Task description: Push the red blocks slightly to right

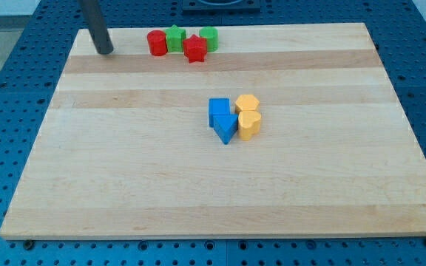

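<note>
A red cylinder-like block (157,43) and a red star block (195,49) sit near the view's top edge of the wooden board (124,162). A green star block (175,37) lies between them and a green block (208,38) touches the red star on its right. My tip (105,51) rests on the board to the left of the red cylinder, a clear gap apart from it.
Near the board's middle, a blue block (217,109) and a blue triangular block (225,128) cluster against two yellow blocks, one a hexagon (248,104), the other heart-like (249,125). A blue perforated table (6,111) surrounds the board.
</note>
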`<action>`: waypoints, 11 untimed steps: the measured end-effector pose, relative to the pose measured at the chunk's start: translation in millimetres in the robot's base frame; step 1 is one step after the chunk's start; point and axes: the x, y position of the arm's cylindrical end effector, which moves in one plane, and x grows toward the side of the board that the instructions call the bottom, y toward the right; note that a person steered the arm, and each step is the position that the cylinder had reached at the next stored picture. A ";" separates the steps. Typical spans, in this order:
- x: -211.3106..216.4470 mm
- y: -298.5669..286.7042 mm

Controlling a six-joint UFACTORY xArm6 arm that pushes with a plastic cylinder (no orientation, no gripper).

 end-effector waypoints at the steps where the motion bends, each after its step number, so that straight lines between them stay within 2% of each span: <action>1: -31.2 28.3; 2: 6.7 30.5; 3: 24.4 46.4; 5: -5.7 21.6; 6: -18.1 56.8; 8: 5.6 78.1; 11: 23.4 65.7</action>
